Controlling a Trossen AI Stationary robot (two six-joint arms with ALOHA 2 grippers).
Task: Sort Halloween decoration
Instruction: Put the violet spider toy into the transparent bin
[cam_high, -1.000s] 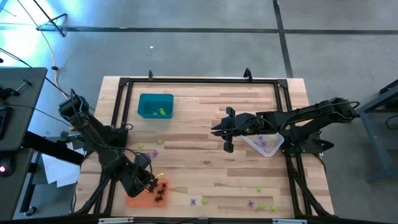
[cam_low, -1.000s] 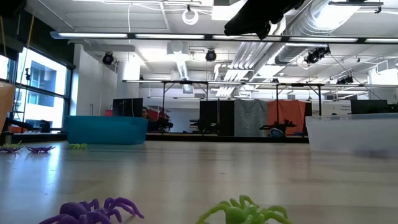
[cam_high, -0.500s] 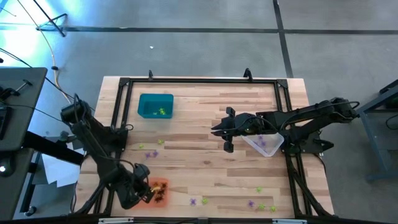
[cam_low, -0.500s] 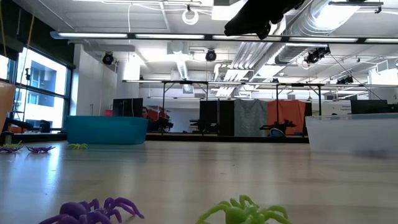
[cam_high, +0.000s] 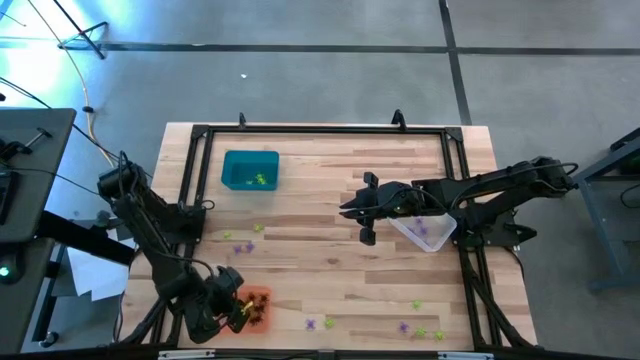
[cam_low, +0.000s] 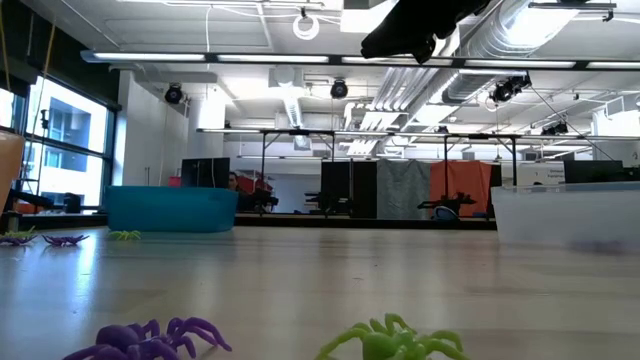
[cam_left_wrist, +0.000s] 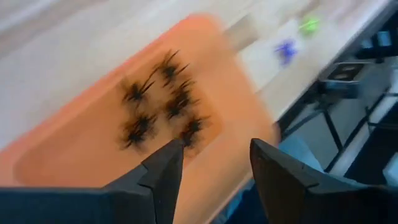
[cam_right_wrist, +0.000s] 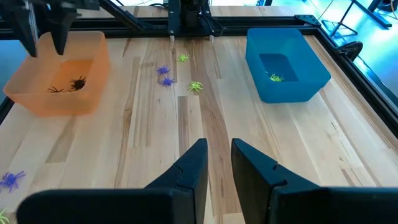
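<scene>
The orange tray (cam_high: 258, 303) at the table's near left holds several black spiders (cam_left_wrist: 158, 102). My left gripper (cam_left_wrist: 214, 168) hangs open just above that tray's near end, with nothing between its fingers. Loose purple spiders (cam_right_wrist: 163, 70) and green spiders (cam_right_wrist: 195, 86) lie on the bare wood between the trays, and more lie along the near edge (cam_high: 405, 327). The teal tray (cam_high: 250, 169) at the far left holds green spiders (cam_right_wrist: 275, 77). My right gripper (cam_right_wrist: 216, 163) waits above the table's middle, open by a narrow gap and holding nothing.
A clear tray (cam_high: 427, 232) with purple pieces sits under my right arm at the right. A black metal frame (cam_high: 320, 129) runs around the table's edges. In the low view, a purple spider (cam_low: 150, 340) and a green spider (cam_low: 390, 345) lie close to the camera.
My left gripper has moved toward the table's near left corner, staying over the orange tray, and now covers the tray's left part. The black spiders lie in the tray. My right arm has kept still.
</scene>
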